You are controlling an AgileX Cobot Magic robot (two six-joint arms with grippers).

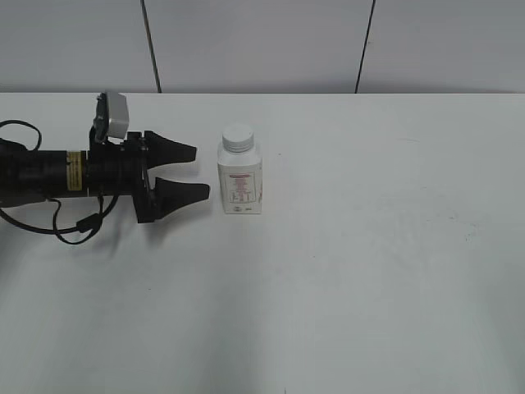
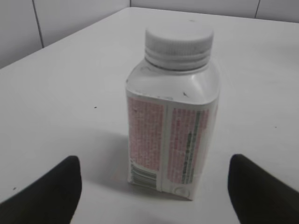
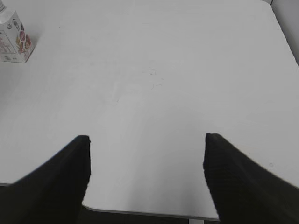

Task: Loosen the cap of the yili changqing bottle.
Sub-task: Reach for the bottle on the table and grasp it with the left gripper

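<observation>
Likely light, smooth and tippy: yili changqing bottle [image 1: 240, 181] wants holding by the flat body sides, cap [image 1: 238, 137] by the ribbed edge, both jaws wide and empty.

The yili changqing bottle [image 2: 172, 135] looks like smooth white plastic with a faint sheen on its shoulders, wrapped in a matt label of fine red print, and the cap [image 2: 179, 43] is white plastic with a ribbed edge. The counter [image 1: 369, 271] is a smooth, matt white surface with a few faint scuffs. The left gripper [image 1: 194, 171] looks like matt black plastic.
</observation>
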